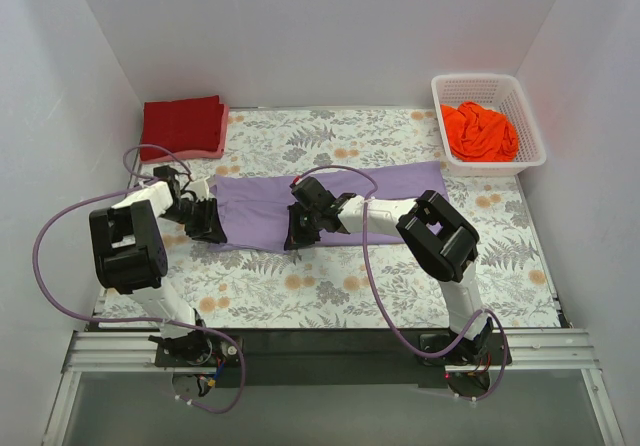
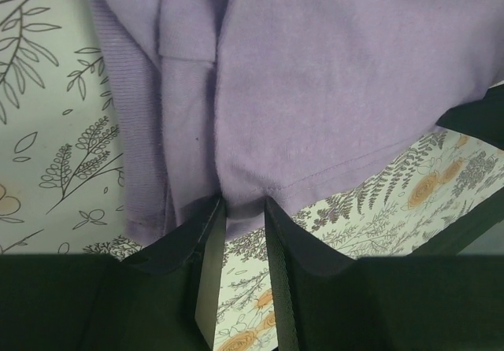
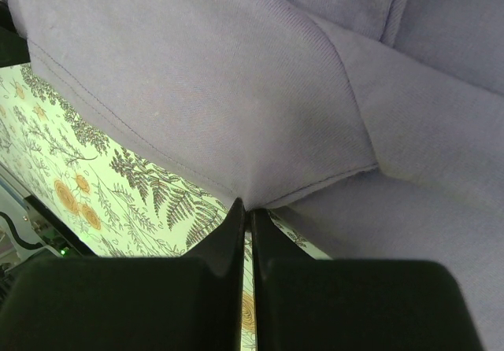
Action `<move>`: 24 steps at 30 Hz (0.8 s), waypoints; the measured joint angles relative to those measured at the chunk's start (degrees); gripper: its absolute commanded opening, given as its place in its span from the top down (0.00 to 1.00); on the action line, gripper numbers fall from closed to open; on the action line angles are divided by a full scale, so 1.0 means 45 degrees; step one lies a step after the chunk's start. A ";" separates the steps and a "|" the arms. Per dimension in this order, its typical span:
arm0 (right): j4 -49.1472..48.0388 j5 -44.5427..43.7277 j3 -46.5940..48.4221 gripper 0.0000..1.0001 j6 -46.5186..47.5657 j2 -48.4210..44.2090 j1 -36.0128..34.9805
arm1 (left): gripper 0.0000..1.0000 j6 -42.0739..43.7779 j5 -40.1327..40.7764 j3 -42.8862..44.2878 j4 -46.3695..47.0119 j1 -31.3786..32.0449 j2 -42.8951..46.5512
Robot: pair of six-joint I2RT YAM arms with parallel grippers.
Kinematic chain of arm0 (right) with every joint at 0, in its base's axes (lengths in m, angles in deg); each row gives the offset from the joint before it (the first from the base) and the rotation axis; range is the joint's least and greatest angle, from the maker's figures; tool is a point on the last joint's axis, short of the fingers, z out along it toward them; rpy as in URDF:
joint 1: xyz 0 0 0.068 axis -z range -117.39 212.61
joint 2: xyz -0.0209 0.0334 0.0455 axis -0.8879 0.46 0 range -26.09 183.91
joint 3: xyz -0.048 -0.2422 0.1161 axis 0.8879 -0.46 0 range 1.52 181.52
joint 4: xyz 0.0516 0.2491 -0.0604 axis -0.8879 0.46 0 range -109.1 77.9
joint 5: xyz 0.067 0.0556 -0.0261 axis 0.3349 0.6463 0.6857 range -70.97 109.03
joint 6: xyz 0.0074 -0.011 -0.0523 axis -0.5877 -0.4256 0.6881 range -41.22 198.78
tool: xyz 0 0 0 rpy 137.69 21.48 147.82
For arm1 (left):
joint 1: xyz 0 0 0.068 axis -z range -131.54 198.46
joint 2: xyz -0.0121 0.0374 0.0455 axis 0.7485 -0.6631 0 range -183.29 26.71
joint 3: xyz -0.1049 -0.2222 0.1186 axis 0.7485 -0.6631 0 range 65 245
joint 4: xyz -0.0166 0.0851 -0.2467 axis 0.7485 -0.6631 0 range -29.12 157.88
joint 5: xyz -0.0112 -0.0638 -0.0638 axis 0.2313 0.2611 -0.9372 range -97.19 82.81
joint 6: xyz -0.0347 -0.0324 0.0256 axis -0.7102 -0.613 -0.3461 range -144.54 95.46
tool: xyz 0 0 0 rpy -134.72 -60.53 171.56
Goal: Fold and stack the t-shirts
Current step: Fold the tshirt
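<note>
Top external view gives us three t-shirts in all. One lavender t-shirt (image 1: 380, 188) lies folded into a long band across the middle of the floral table cloth (image 1: 400, 286). One dark red t-shirt (image 1: 182, 126) sits folded at the far left corner. One orange t-shirt (image 1: 480, 131) is crumpled inside the single white basket (image 1: 490, 79) at the far right. We count two arms, both lowered to the near edge of the lavender band: the left gripper (image 1: 207, 221) at its left end and the right gripper (image 1: 300, 228) near its middle. From this height we cannot tell how either pair of fingers stands. Left wrist view shows us that gripper's two fingers (image 2: 197, 241) standing a little apart. A strip of table cloth is visible through the gap between them. The stitched hem of the lavender t-shirt (image 2: 315, 75) dips in at the tips, and we see it lying there rather than being squeezed. One ribbed band runs down the left side of the cloth. Right wrist view shows us the other gripper's two fingers (image 3: 220, 249) pressed together with only a hairline between them. They nip the hem of the lavender t-shirt (image 3: 197, 75), and the cloth draws into a small pucker at the tips. We count two layers there, one folded flap lying over another, with leaf-printed table cloth (image 3: 102, 186) to the left.
</note>
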 measured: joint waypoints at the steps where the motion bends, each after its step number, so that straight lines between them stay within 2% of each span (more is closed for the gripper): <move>1: 0.0005 0.0000 0.0000 0.99 0.0000 0.0000 0.0000 | 0.76 -0.0005 -0.0019 0.0000 0.0000 0.0034 0.0000; 4: 0.0000 0.0000 0.0000 0.99 0.0000 0.0000 0.0000 | 0.79 0.0000 -0.0058 0.0005 -0.0019 0.0073 0.0000; 10: 0.0000 0.0000 -0.0010 0.99 0.0000 0.0000 0.0000 | 1.00 -0.0044 -0.0039 0.0092 -0.0087 0.0073 0.0000; 15: 0.0238 -0.0019 -0.0073 0.99 0.0175 -0.0155 0.0126 | 1.00 0.0005 -0.0029 0.0811 -0.0568 0.0073 0.0000; 24: 0.0612 0.0704 0.0559 0.99 0.0860 -0.0170 0.0957 | 1.00 -0.0214 -0.0976 0.3789 -0.1321 0.0189 -0.0602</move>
